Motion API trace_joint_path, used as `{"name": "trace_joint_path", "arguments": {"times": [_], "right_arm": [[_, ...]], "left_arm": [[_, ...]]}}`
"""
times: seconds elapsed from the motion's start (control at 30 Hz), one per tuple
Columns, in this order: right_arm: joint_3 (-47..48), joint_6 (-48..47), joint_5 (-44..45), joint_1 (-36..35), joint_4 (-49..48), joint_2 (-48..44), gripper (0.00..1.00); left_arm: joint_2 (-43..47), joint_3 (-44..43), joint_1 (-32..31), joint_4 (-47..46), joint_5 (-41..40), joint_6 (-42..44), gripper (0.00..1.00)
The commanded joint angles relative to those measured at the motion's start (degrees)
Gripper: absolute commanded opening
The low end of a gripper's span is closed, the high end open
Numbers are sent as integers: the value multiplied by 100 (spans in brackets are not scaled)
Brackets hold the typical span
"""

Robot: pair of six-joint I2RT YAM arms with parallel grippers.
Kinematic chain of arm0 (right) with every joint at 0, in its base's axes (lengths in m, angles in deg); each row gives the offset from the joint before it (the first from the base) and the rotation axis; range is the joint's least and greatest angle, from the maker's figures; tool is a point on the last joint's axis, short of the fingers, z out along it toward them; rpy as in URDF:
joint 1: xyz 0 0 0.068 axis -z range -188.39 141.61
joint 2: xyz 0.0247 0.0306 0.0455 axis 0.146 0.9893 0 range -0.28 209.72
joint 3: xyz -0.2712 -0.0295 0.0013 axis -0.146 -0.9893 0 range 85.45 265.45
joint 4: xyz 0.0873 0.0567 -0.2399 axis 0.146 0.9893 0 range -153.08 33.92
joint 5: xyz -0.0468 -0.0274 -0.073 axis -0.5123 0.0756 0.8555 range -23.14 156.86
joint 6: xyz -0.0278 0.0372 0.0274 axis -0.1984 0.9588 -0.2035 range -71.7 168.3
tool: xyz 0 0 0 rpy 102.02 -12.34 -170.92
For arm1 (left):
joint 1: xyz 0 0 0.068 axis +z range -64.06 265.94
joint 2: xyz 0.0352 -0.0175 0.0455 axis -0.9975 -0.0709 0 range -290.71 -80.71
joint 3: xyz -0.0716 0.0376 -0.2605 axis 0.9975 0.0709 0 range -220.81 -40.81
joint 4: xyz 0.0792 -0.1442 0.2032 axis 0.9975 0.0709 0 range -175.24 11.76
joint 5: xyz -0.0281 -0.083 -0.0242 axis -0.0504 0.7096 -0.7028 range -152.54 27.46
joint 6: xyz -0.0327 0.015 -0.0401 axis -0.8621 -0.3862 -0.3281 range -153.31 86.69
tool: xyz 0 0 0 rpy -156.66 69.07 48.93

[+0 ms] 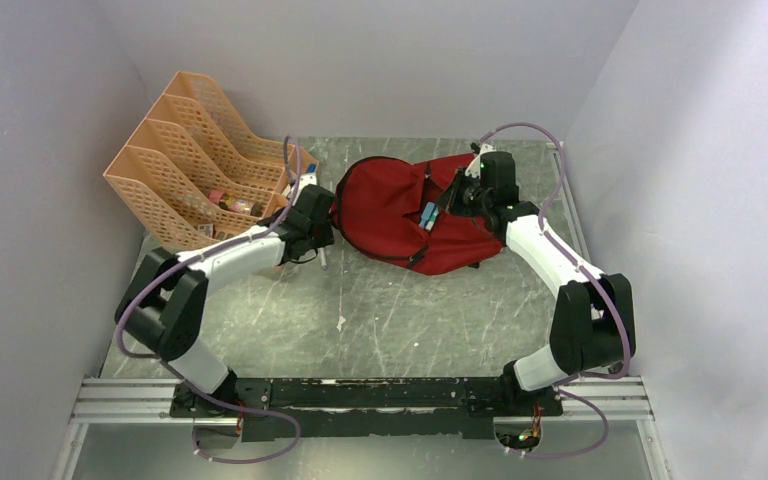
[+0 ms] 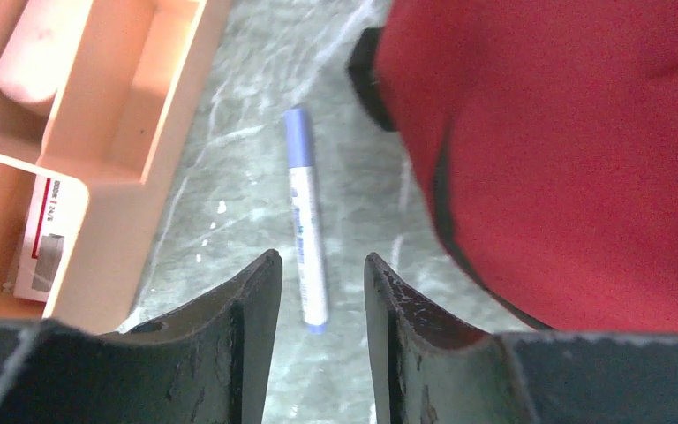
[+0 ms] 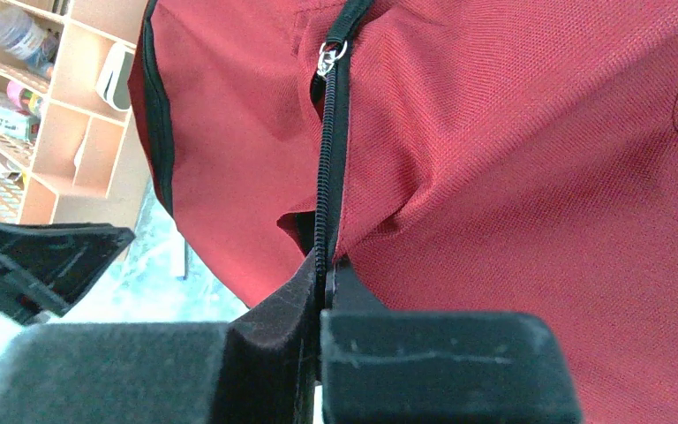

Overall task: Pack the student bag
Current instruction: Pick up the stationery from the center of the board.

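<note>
The student bag [image 1: 390, 205], dark red with black zippers, lies at the back middle of the table. My right gripper [image 3: 325, 265] is shut on the bag's [image 3: 512, 159] black zipper edge, below the metal zipper pull [image 3: 327, 57]. A blue item [image 1: 427, 214] pokes out of the bag's opening. My left gripper [image 2: 322, 265] hangs open over the table, just left of the bag [image 2: 565, 150]. A white marker with a blue cap [image 2: 305, 221] lies flat on the table. Its near end sits below my fingertips, touching neither.
An orange slotted file organizer [image 1: 195, 150] holding small items stands at the back left, close beside my left gripper; its wall [image 2: 115, 177] is left of the marker. Grey walls enclose the table on three sides.
</note>
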State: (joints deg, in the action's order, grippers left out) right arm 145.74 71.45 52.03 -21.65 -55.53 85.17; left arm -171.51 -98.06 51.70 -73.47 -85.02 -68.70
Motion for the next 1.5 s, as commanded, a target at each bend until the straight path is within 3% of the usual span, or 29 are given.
{"name": "trace_joint_path", "arguments": {"times": [0.0,0.67,0.8,1.13,1.3,1.47], "right_arm": [[-9,44,-226,-89,-43,-54,0],[-18,-4,-160,-89,-2,-90,0],[-18,-4,-152,-89,9,-90,0],[-9,4,-143,-89,10,-96,0],[-18,6,-128,-89,12,-114,0],[-26,20,-112,-89,11,-151,0]], "left_arm": [[-470,-139,242,376,32,-146,45],[-1242,-298,348,159,410,-36,43],[-1360,-347,352,207,404,-18,37],[-1270,-383,356,212,539,60,5],[-778,-452,361,130,732,130,5],[-5,-358,357,-588,1400,256,5]]}}
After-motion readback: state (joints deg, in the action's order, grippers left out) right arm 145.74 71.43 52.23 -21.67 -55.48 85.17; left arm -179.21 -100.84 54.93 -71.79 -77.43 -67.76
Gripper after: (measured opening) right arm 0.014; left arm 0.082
